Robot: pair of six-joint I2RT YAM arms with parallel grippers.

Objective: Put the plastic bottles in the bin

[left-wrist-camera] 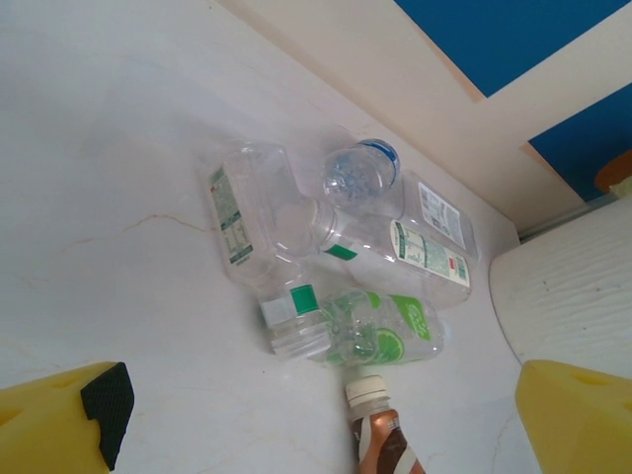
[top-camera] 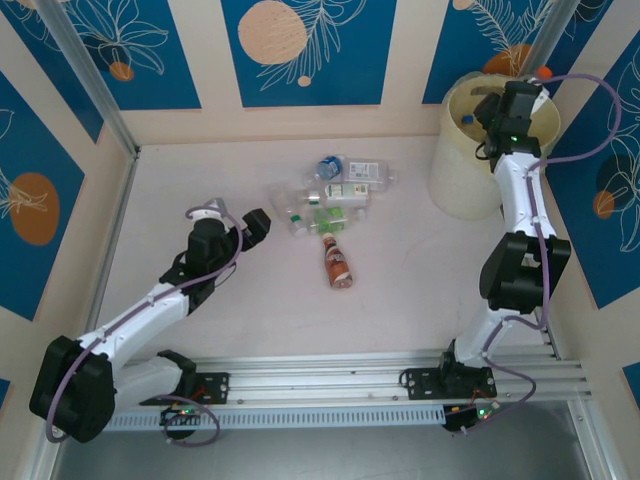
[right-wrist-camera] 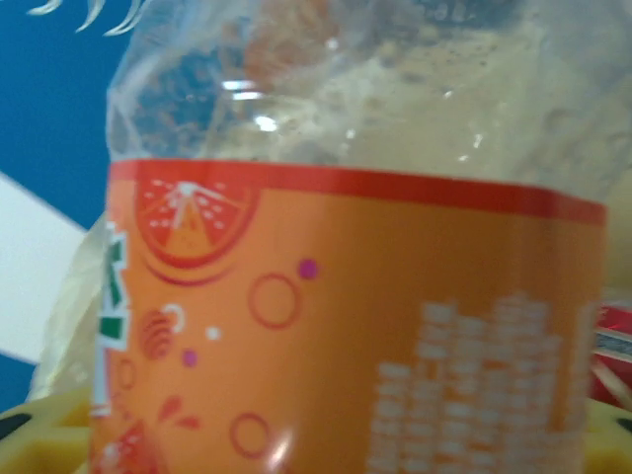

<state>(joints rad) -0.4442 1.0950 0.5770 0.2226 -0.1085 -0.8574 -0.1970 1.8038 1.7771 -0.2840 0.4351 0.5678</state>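
Observation:
Several clear plastic bottles [top-camera: 330, 195] lie in a heap at mid-table. In the left wrist view these are a square green-labelled bottle [left-wrist-camera: 247, 212], a blue-capped one [left-wrist-camera: 360, 173] and a lime-labelled one [left-wrist-camera: 380, 331]. A brown-labelled bottle [top-camera: 338, 265] lies just in front, white cap towards the heap. My left gripper [top-camera: 235, 220] is open and empty, left of the heap. My right gripper [top-camera: 495, 115] hangs over the cream bin [top-camera: 460, 180]. An orange-labelled bottle [right-wrist-camera: 346, 326] sits between its fingers, and it hides whether the pads press on it.
The bin's ribbed wall [left-wrist-camera: 573, 296] stands at the right of the left wrist view, close to the back wall. Metal rails [top-camera: 330, 375] run along the near edge. Bare table lies between my left gripper and the heap.

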